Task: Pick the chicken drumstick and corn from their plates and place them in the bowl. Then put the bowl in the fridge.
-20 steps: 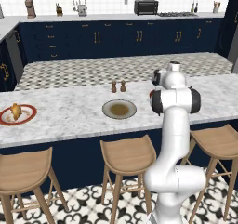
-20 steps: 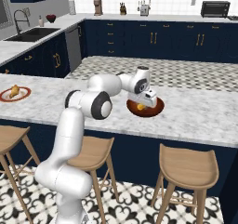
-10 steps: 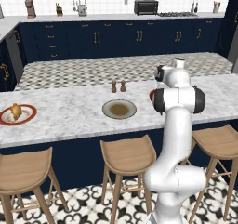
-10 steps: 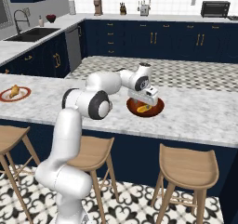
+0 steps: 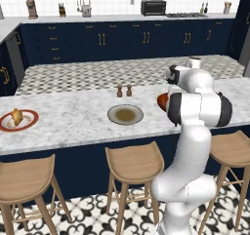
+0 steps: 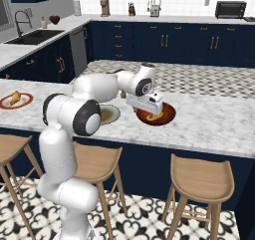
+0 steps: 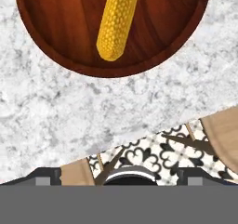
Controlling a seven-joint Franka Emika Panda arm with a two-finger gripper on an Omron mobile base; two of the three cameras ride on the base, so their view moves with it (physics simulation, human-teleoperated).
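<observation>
The yellow corn (image 7: 117, 21) lies loose inside the reddish-brown bowl (image 7: 56, 23) on the island counter. My gripper (image 7: 119, 174) hovers open just above the bowl's near rim, fingertips wide apart with nothing between them. In the right base view the gripper (image 6: 145, 108) sits over the bowl (image 6: 167, 117) with the corn (image 6: 155, 117) in it. The chicken drumstick (image 5: 17, 115) rests on the red-rimmed plate (image 5: 30, 124) far to the left. The grey plate (image 5: 113, 113) with a brownish centre holds nothing. I cannot tell whether a grey sliver at the left base view's right edge is the fridge.
Salt and pepper shakers (image 5: 123, 90) stand behind the grey plate. Three wooden stools (image 5: 135, 163) line the counter's near side, below the floor edge seen in the hand view. Navy cabinets and a back counter with appliances run along the far wall.
The hand has drawn slightly up and back from the bowl. The corn stays in the bowl and the drumstick on its plate.
</observation>
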